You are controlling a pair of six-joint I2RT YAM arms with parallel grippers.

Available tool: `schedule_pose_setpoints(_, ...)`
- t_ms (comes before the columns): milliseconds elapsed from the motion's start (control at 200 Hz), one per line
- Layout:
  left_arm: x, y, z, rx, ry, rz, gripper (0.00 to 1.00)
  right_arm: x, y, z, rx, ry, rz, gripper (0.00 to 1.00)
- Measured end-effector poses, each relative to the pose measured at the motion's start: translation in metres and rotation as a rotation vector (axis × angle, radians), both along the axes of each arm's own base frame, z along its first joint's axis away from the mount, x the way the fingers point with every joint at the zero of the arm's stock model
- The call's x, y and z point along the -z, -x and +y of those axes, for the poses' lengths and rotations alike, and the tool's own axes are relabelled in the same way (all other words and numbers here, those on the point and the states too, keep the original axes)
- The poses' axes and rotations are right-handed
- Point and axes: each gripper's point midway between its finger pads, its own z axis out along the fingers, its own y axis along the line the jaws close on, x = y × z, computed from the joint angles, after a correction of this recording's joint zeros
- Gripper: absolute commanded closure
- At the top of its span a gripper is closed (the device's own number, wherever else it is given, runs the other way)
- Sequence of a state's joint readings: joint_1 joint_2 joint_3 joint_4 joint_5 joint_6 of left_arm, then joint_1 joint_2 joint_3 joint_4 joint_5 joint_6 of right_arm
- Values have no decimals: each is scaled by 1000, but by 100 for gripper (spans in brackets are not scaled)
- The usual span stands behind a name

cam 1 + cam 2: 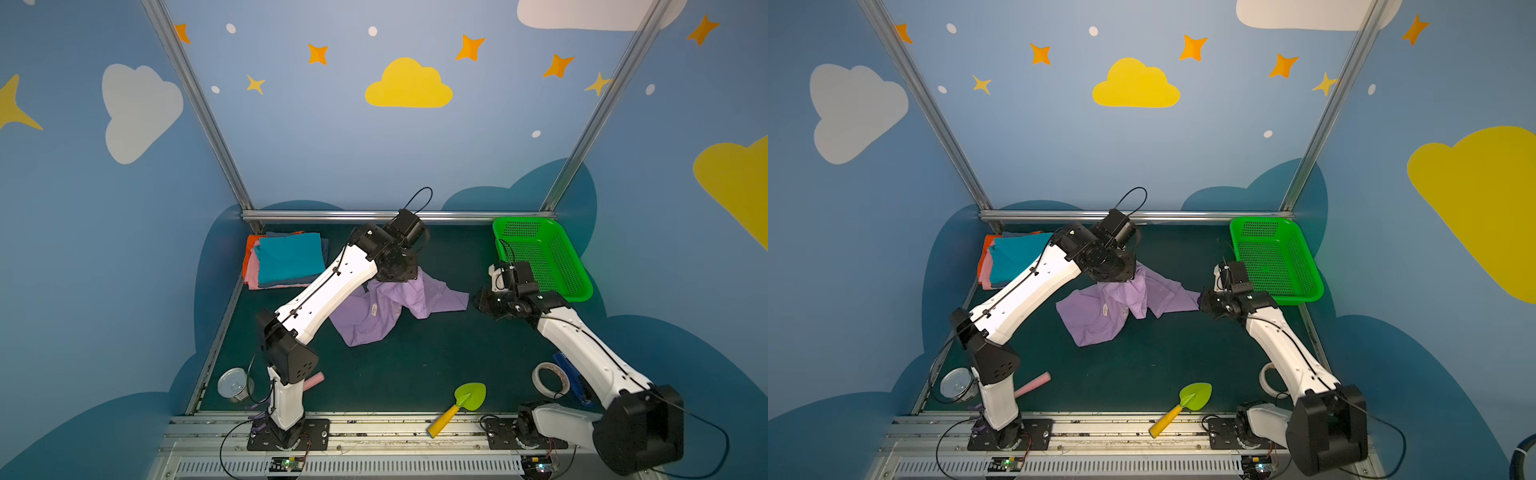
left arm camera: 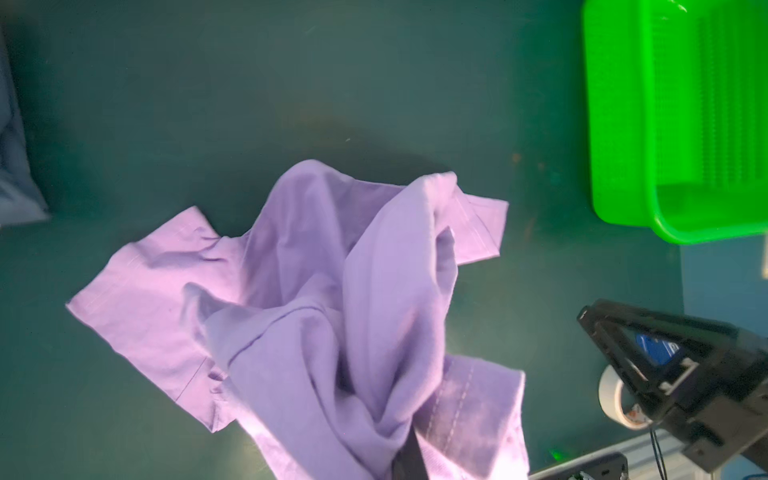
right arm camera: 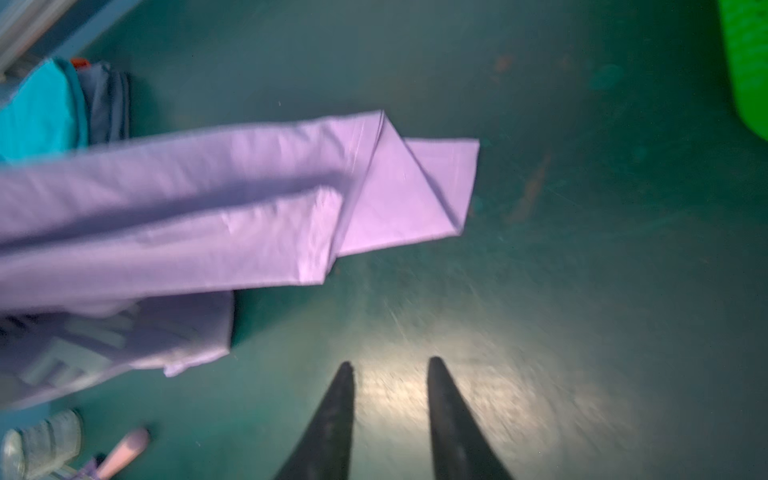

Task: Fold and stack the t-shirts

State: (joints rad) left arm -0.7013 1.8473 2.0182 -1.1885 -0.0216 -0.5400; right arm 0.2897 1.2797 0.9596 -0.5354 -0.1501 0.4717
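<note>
In both top views the folded stack of t-shirts [image 1: 289,259] [image 1: 1013,259] sits in the far left corner of the dark green mat [image 1: 415,365]. Teal is on top, with grey-blue, pink and orange edges showing under it. Nearer me on that side a tin can [image 1: 235,384] stands by the left arm's base, and a pink stick [image 1: 314,380] lies just behind that arm.

The left arm reaches to the middle of the mat, where its wrist covers the left gripper [image 2: 409,455]. In the left wrist view one dark finger is buried in bunched cloth, pressed together on the lavender t-shirt [image 1: 386,309] [image 2: 332,311]. The shirt rises to a peak there, and the rest lies crumpled on the mat in the middle, well apart from the stack. A small white label [image 1: 373,309] faces up.

One flap of the shirt points toward the right gripper [image 1: 473,300] [image 3: 390,365], which hovers near its edge. In the right wrist view its two black fingers [image 3: 332,415] are spread, with only bare mat between them and the cloth not touching them.

At the front edge lies a toy trowel [image 1: 461,405] with a green blade and a yellow handle. A roll of tape [image 1: 550,378] rests beside the right arm. The green basket [image 1: 540,257] stands in the far right corner, just behind the right wrist.
</note>
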Motion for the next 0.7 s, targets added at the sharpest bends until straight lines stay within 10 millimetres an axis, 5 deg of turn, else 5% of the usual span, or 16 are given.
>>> schedule_pose_setpoints(230, 36, 9, 67, -178, 24, 63, 95, 21, -46, 41, -67, -22, 83, 64)
schedule_pose_setpoints(371, 59, 12, 86, -245, 41, 112, 95, 37, -65, 78, -133, -27, 188, 70)
schedule_pose_setpoints(561, 92, 14, 100, -285, 48, 193, 95, 80, -57, 133, -271, -29, 336, 72)
schedule_pose_setpoints(701, 105, 14, 104, -301, 59, 222, 94, 107, -36, 155, -328, -7, 430, 70)
